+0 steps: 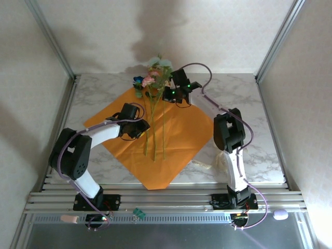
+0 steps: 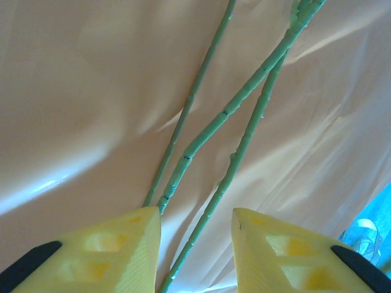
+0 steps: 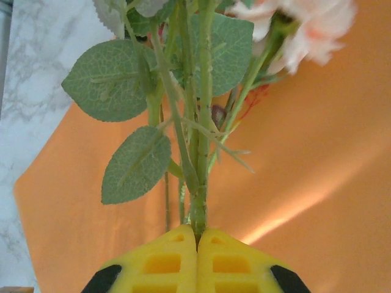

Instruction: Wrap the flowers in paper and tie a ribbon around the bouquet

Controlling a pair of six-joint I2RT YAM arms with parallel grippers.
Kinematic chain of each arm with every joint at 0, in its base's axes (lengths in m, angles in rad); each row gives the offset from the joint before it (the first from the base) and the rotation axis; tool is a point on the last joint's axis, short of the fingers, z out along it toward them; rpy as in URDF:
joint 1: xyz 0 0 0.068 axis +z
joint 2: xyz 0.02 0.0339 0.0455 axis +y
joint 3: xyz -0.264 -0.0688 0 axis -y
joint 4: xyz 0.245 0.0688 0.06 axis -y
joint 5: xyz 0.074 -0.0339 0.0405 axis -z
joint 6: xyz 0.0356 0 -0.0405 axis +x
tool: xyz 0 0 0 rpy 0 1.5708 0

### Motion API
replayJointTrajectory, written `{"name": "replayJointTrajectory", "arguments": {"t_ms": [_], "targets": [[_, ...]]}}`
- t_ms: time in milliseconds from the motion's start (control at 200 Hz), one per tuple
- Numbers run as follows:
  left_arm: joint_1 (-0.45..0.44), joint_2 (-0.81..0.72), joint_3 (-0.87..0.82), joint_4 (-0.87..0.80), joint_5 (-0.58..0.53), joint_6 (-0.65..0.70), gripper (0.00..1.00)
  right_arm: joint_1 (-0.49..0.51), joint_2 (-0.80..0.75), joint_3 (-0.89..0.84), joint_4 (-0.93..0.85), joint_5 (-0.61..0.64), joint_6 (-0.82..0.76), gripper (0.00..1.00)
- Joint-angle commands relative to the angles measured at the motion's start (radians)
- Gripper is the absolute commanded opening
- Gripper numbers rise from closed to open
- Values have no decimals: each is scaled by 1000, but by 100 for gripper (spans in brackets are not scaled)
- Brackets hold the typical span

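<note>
The orange paper (image 1: 181, 140) lies flat as a diamond on the marble table. The flowers (image 1: 153, 78) lie along its middle, with the blooms at the far corner and the long green stems (image 1: 154, 132) running toward me. My right gripper (image 1: 168, 95) is shut on one flower's stem just below the leaves. In the right wrist view its gripper (image 3: 197, 238) pinches a single stem (image 3: 198, 195). My left gripper (image 1: 141, 129) hovers low over the lower stems. It (image 2: 197, 244) is open, one stem (image 2: 235, 162) runs through the gap, and two more pass by its left finger. The cream ribbon (image 1: 202, 165) lies beside the paper's right edge.
Metal frame posts and white walls close in the table on both sides and at the back. An aluminium rail (image 1: 166, 199) with both arm bases runs along the near edge. Bare marble (image 1: 249, 104) lies right of the paper.
</note>
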State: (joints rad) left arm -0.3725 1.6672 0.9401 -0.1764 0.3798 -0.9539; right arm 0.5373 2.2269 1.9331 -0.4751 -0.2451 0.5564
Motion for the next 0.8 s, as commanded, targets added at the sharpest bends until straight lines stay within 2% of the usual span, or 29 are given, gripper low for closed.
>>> {"name": "replayJointTrajectory", "arguments": {"t_ms": [0,280,455,791], "targets": [[11,-4,31,4,5,10,33,9,57,78,64,-42,74,0],[19,54,48,6,18,41,32,22,212,241,17,-66,88,0],[14,85,59,8,18,34,31,27,253,279,-16,-67,64,0],[1,-53,-62,-57,-5,2,31,25,322,336,-66,-59,60,0]]}}
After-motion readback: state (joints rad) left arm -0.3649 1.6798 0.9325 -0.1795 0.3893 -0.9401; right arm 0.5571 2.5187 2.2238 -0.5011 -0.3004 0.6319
